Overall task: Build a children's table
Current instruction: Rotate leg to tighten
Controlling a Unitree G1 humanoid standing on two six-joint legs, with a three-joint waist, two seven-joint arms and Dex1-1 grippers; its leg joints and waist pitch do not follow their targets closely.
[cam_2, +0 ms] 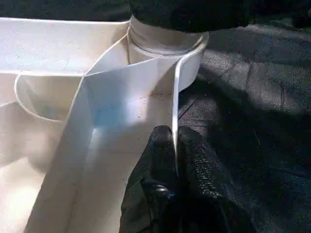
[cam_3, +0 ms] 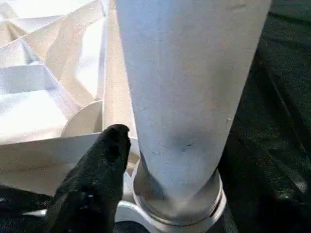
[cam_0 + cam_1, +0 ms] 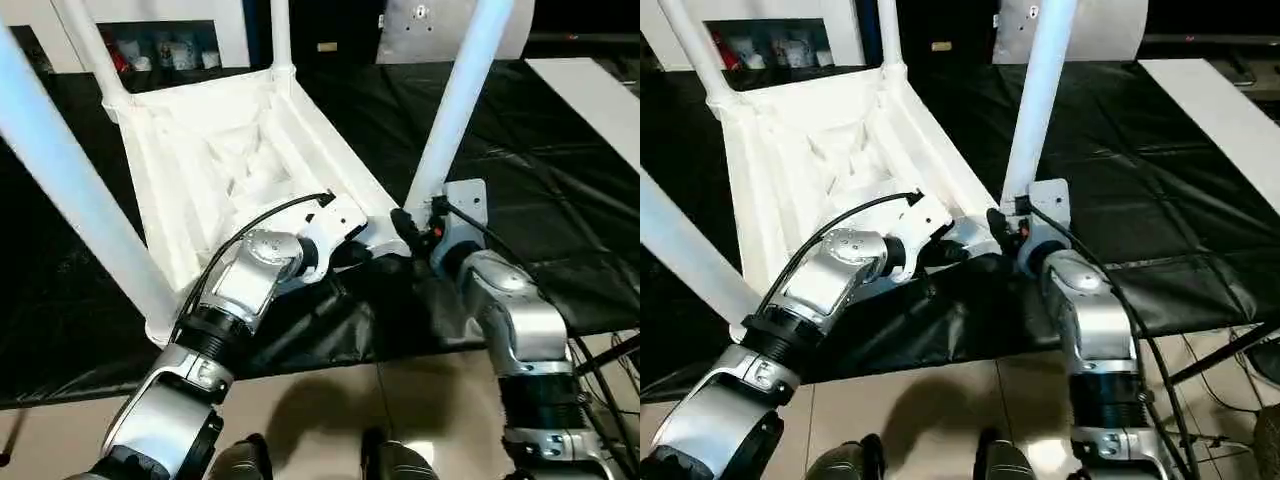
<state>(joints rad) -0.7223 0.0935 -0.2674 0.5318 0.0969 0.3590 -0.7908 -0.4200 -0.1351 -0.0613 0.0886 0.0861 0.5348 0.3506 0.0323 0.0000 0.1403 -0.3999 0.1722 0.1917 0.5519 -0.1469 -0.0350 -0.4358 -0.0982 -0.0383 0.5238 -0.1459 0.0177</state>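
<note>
1. The top [image 3: 230, 170] lies upside down on the black table [image 3: 540, 170], ribs up, and four legs stand in its corner sockets, so this looks like the last tightening.
2. The step in hand, I'd say, is seating the near right leg [image 3: 455, 110] in its socket.
3. The left gripper [image 1: 176, 145] has its fingers pressed together on the thin side wall of the top, just beside that socket, one finger on each face of the wall.
4. That pinch is the anchor: held firm and low, it should stop the top spinning or sliding on the slippery cover while the leg is turned.
5. The right gripper [image 3: 412, 228] sits at the foot of the leg by the collar [image 2: 177, 204]; one black finger [image 2: 104, 165] lies beside the tube.
6. Its second finger is hidden, so I cannot tell whether the leg is clamped or merely flanked.
7. To do this well, the right fingers should take the tube low, near the collar, where it is thickest, and turn about the leg's own axis without leaning on it, or the thread may bind.
8. The leg looks close to upright and the collar close to seated, so short turns should finish it.
9. Pose: both silver forearms reach forward and converge on the same corner, the left wrist angled in from the left, the right arm [image 3: 515, 320] nearly straight with its wrist dipped towards the collar.
</note>
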